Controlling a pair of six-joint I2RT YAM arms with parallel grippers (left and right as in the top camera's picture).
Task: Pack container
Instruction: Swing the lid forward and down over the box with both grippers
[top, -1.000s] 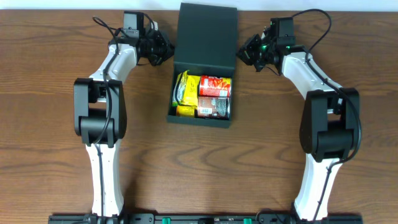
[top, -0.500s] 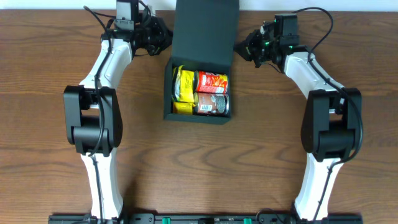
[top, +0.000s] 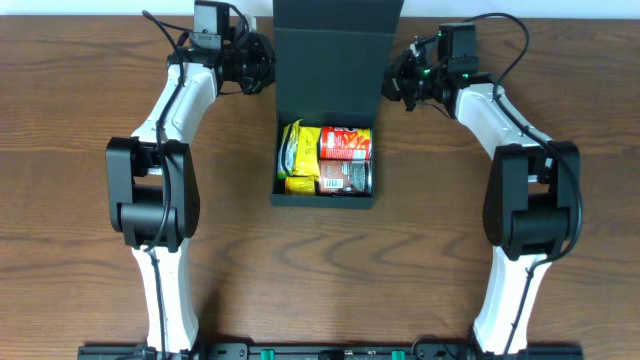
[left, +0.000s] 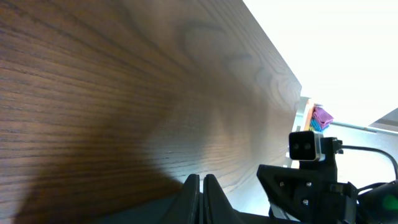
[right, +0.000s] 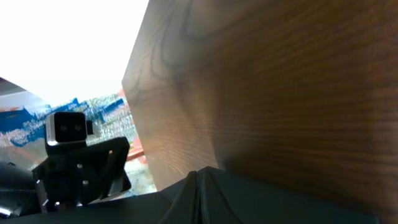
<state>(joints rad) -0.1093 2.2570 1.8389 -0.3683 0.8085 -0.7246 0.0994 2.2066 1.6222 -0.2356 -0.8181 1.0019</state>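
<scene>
The dark teal-black container (top: 322, 200) sits open at mid-table. Its flip lid (top: 335, 60) is raised steeply behind it. Inside lie a yellow packet (top: 297, 150), a red can (top: 346, 143) and a darker can (top: 346, 178). My left gripper (top: 266, 62) is shut at the lid's left edge. My right gripper (top: 393, 80) is shut at its right edge. In the left wrist view the closed fingers (left: 200, 182) rise from the dark lid surface (left: 143, 208). The right wrist view shows the same: closed fingers (right: 198, 175) against the lid (right: 280, 199). I cannot tell whether either gripper pinches the lid.
The wooden table (top: 90, 150) stretches to both sides of the box. Its far edge runs just behind the lid and both grippers. Each wrist view shows the opposite arm's camera housing, in the left wrist view (left: 308, 146) and the right wrist view (right: 68, 127).
The lid has swung up from lying nearly flat to standing steeply. Both grippers stayed near the far edge. The box shifted slightly on the table.
</scene>
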